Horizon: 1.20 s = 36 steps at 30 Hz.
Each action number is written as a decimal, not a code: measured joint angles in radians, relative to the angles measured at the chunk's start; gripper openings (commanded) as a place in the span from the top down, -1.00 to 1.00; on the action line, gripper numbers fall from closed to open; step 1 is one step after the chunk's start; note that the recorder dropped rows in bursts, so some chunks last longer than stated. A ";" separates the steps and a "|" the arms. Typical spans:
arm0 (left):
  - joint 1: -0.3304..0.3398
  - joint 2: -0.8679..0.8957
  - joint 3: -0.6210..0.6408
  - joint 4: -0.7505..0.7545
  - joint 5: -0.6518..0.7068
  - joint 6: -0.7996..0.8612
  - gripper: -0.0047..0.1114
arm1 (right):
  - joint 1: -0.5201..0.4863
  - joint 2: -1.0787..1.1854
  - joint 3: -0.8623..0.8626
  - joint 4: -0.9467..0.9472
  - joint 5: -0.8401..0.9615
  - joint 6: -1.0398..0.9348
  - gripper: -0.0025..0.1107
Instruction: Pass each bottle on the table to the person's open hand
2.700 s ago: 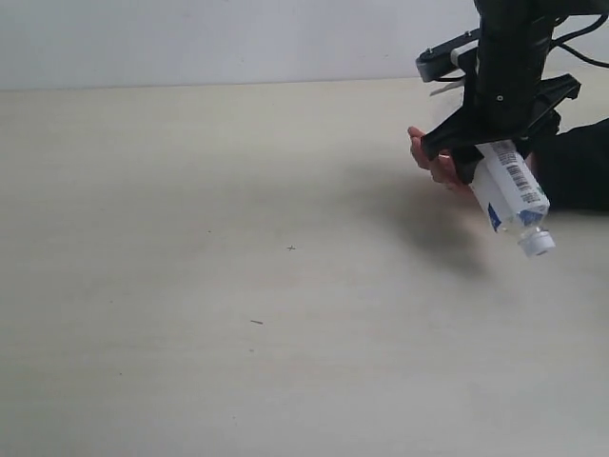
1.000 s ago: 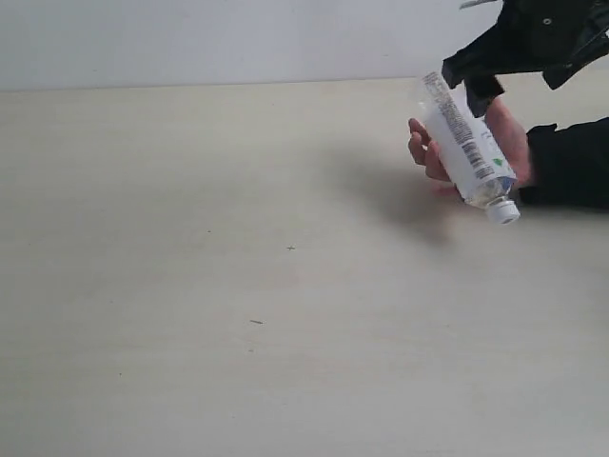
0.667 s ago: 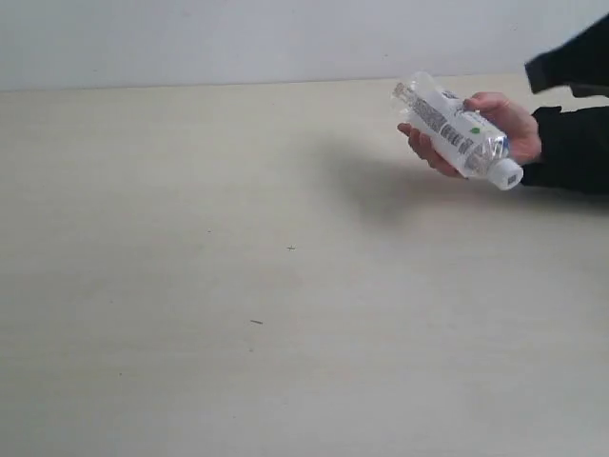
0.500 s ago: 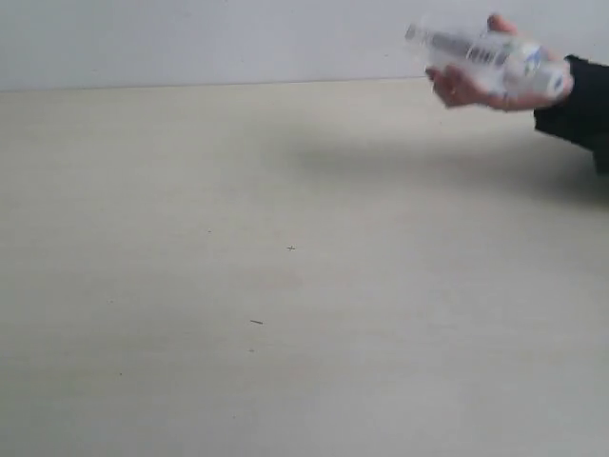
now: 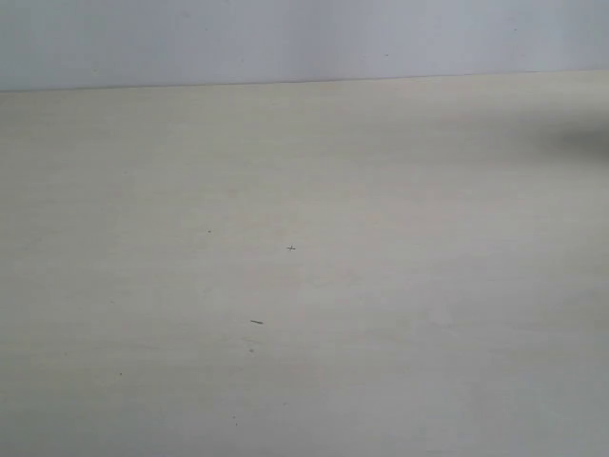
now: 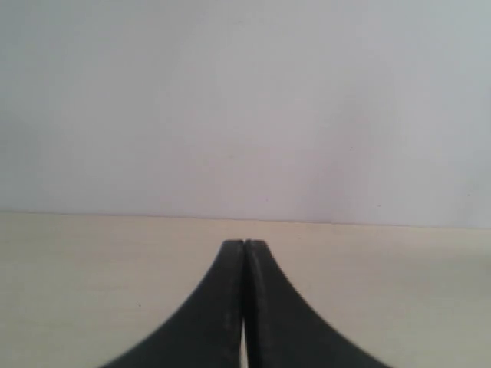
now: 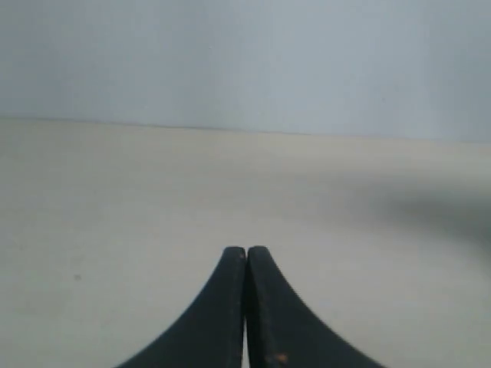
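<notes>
Pale beige wood grain fills the exterior view: the table (image 5: 285,305) runs wide and flat up to a grey-white wall (image 5: 285,38) at the back. Two tiny dark specks sit on it near the middle. One is a small cross-shaped mark (image 5: 291,248), the other a short dash (image 5: 256,322) a little nearer the camera. A soft grey shadow (image 5: 582,141) lies on the surface at the far right edge. Neither arm shows in this view, and where the bottles are cannot be told from it.

In the left wrist view, the left gripper (image 6: 244,245) points over the tabletop toward the wall. Its two black fingers meet tip to tip, jaws together with only a hairline seam between them, holding nothing.

In the right wrist view, the right gripper (image 7: 246,250) is likewise pressed together, black fingers touching along their inner edges, holding nothing. Ahead of it the beige surface stretches to the wall, with a blurred dim patch (image 7: 441,211) off to one side. Neither wrist view settles where the bottles are.
</notes>
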 measured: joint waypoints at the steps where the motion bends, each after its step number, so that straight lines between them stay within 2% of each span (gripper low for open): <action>1: 0.000 0.000 0.000 0.000 0.000 0.000 0.92 | 0.000 -0.008 0.013 0.000 0.018 0.000 0.96; 7: 0.000 0.000 0.000 0.000 0.000 0.000 0.92 | 0.000 -0.013 0.103 0.004 0.016 0.000 0.96; 30: 0.000 0.000 0.000 0.000 0.000 0.000 0.92 | 0.000 -0.017 0.104 0.004 0.001 -0.002 0.96; 36: 0.000 0.000 0.000 0.000 0.000 0.000 0.92 | -0.044 -0.179 0.107 -0.002 -0.025 -0.009 0.96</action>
